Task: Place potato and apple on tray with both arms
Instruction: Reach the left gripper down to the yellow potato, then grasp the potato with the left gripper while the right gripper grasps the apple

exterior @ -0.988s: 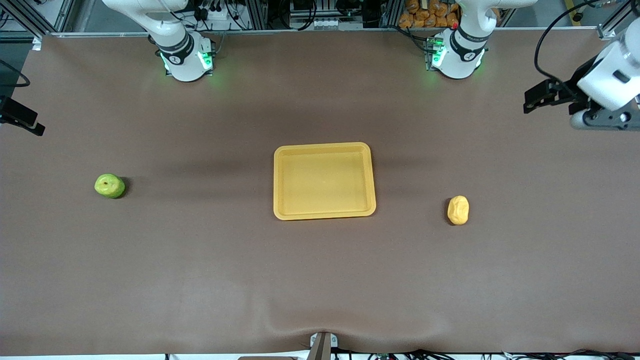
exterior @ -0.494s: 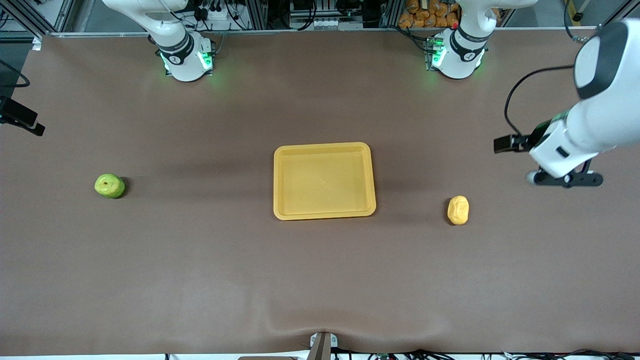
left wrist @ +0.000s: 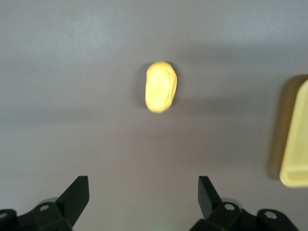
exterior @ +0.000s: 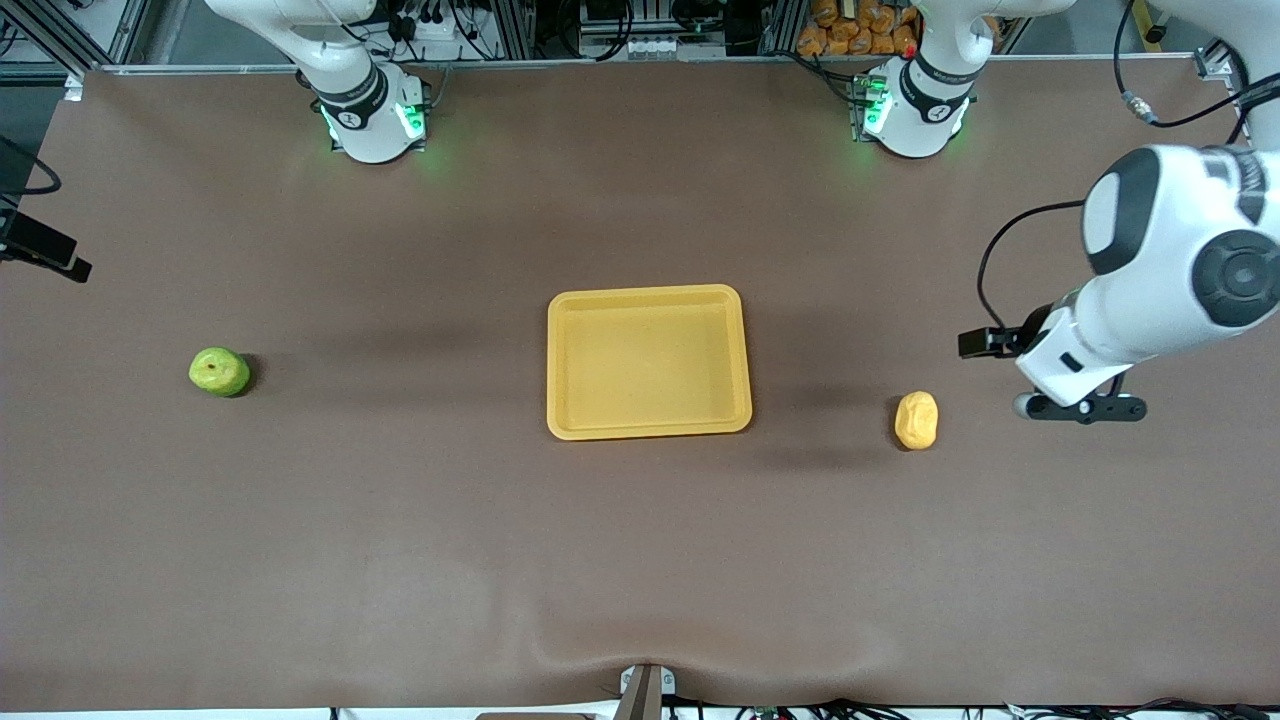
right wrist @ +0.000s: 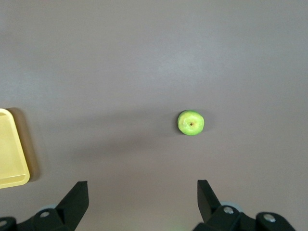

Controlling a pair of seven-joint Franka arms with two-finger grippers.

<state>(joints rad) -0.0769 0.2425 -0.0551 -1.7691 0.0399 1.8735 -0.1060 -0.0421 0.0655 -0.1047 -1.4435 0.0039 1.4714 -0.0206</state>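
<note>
The yellow tray (exterior: 648, 293) lies in the middle of the brown table; its edge also shows in the left wrist view (left wrist: 294, 139) and the right wrist view (right wrist: 12, 149). The potato (exterior: 916, 420) (left wrist: 161, 86) rests toward the left arm's end. My left gripper (exterior: 1080, 408) (left wrist: 143, 195) hangs open and empty over bare table beside the potato, toward that same end. The green apple (exterior: 219, 371) (right wrist: 191, 122) sits toward the right arm's end. My right gripper (right wrist: 143, 192) is open, empty and high above the table short of the apple; only a black part of that hand (exterior: 45, 255) shows in the front view.
The two green-lit bases (exterior: 372, 118) (exterior: 912, 112) stand at the table's back edge. A pile of orange items (exterior: 850, 28) lies off the table past them. A small metal bracket (exterior: 645, 690) sits at the table's front edge.
The left arm has swung down from the table's end toward the potato, lowering its hand. The right hand has hardly moved. Apple, potato and tray have stayed put.
</note>
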